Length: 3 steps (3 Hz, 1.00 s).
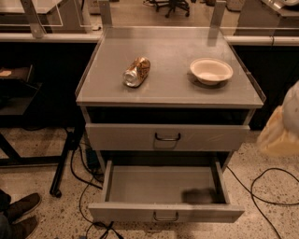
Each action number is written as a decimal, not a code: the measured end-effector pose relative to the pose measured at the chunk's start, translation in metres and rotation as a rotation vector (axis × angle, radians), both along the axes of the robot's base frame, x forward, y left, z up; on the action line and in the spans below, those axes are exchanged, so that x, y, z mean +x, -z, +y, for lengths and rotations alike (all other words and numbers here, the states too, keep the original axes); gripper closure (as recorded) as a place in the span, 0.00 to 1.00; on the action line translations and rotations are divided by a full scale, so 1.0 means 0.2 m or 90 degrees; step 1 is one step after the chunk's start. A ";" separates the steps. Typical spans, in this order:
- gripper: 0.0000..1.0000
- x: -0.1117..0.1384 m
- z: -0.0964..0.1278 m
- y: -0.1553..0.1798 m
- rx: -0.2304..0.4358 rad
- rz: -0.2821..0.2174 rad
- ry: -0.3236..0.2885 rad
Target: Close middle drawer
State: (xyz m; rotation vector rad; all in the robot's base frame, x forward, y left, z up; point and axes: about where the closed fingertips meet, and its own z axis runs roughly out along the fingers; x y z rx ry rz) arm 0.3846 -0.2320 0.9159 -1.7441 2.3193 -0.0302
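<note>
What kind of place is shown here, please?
Likely an office or lab workspace: an office chair and desks behind, a grey metal drawer cabinet, cables across the speckled floor. The gripper hangs at the right edge.

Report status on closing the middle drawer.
Gripper at right edge, away from the handle. Wide shallow grey metal middle drawer pulled out. Nothing seen inside blocking it.

This looks like a lab or office workspace: a grey metal drawer cabinet (170, 88) stands on a speckled floor (37, 182) among loose cables (252, 189), with desks (42, 36) and a rolling office chair (170, 5) behind. The robot's gripper (279, 133) hangs at the right edge, beside the cabinet.
</note>
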 end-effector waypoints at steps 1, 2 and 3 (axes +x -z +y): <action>1.00 -0.19 -0.03 0.35 -0.005 0.084 0.012; 1.00 -0.25 -0.04 0.43 -0.010 0.112 0.011; 1.00 -0.26 -0.04 0.43 -0.010 0.112 0.011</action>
